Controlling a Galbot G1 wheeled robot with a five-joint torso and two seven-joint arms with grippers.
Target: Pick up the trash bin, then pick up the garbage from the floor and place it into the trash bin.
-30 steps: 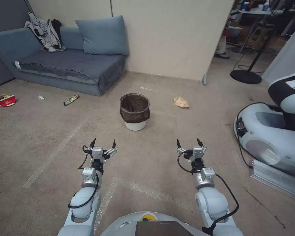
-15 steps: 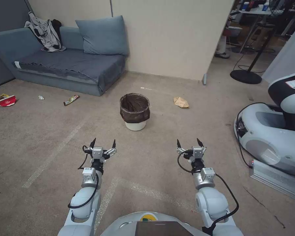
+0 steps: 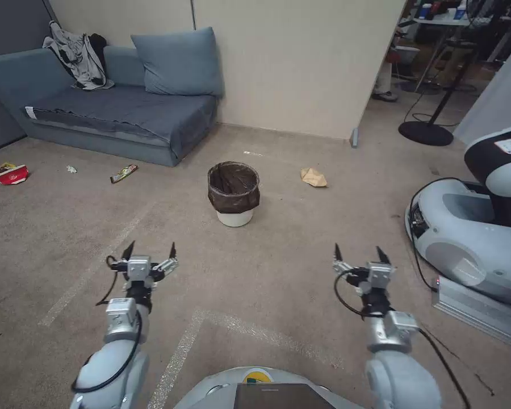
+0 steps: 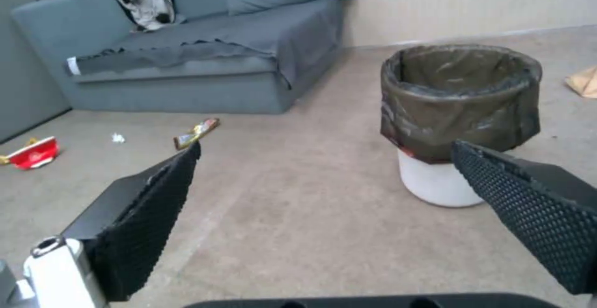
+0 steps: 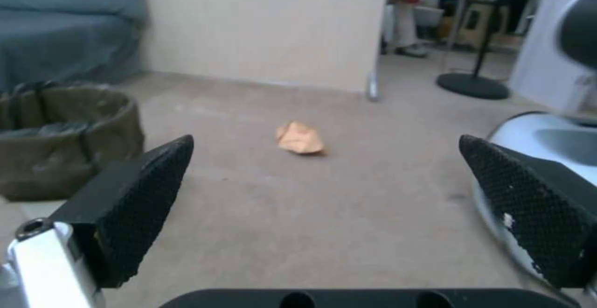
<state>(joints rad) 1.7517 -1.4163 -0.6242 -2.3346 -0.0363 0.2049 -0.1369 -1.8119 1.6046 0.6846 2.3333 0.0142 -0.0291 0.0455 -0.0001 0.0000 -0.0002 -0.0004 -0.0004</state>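
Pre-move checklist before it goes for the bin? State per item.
1. Left hand open and empty: ok.
2. Right hand open and empty: ok.
3. Trash bin upright on the carpet, dark liner folded over its rim: ok.
4. Bin within grasp: not ok; it stands ahead on the floor, apart from both hands.
5. Floor between hands and bin free of objects: ok.
6. Garbage located: ok; tan paper bag to the bin's right, snack wrapper, white wad and red carton to its left near the sofa.
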